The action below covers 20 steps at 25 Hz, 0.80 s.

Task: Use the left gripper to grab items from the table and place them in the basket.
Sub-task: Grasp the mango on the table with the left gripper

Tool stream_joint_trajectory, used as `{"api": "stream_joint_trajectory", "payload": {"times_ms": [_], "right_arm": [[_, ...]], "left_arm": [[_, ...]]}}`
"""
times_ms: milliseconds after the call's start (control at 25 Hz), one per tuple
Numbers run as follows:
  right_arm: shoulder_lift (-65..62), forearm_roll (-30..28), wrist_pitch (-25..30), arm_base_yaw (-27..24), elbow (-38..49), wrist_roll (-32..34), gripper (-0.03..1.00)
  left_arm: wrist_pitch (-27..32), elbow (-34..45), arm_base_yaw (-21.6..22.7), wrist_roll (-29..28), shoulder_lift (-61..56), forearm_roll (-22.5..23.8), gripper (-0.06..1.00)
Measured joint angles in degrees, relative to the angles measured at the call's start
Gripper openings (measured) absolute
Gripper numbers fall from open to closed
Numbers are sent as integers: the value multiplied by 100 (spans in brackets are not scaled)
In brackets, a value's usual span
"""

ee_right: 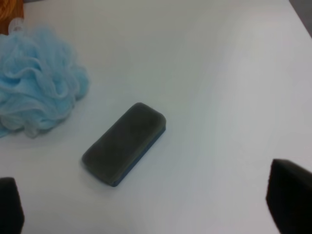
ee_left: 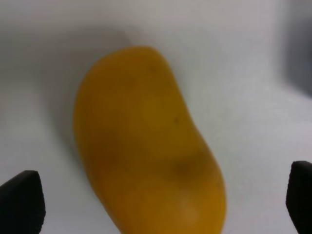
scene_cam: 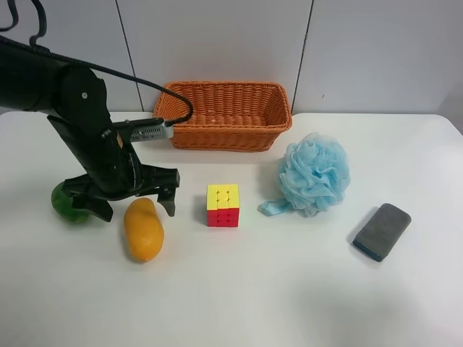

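Observation:
My left gripper [scene_cam: 134,208] hangs open just above the far end of the orange-yellow mango [scene_cam: 143,229], one finger on each side. The left wrist view shows the mango [ee_left: 146,141] close up between the two black fingertips [ee_left: 22,200]. The round green fruit [scene_cam: 69,205] lies beside the gripper, partly hidden by it. The puzzle cube [scene_cam: 223,205], the light-blue bath puff [scene_cam: 315,173] and the grey sponge [scene_cam: 382,230] lie on the white table [scene_cam: 289,289]. The wicker basket [scene_cam: 226,116] stands at the back and looks empty. My right gripper [ee_right: 151,204] is open above the sponge [ee_right: 124,142].
The puff [ee_right: 39,87] lies next to the sponge in the right wrist view. A grey panelled wall runs behind the table. A black cable loops from the left arm towards the basket's near corner.

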Motion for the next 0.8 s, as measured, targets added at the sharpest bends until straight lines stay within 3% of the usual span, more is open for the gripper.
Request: {"api": "stream_joint_trajectory", "payload": {"times_ms": [520, 680, 760, 800], "right_arm": [[0, 0, 0, 0, 0, 0, 99], [0, 0, 0, 0, 0, 0, 99], [0, 0, 0, 0, 0, 0, 99], [0, 0, 0, 0, 0, 0, 99]], "left_arm": [[-495, 111, 0, -86, 615, -243, 97], [-495, 111, 0, -86, 646, -259, 82], [-490, 111, 0, -86, 646, -263, 66], [-490, 111, 0, -86, 646, -265, 66]]}}
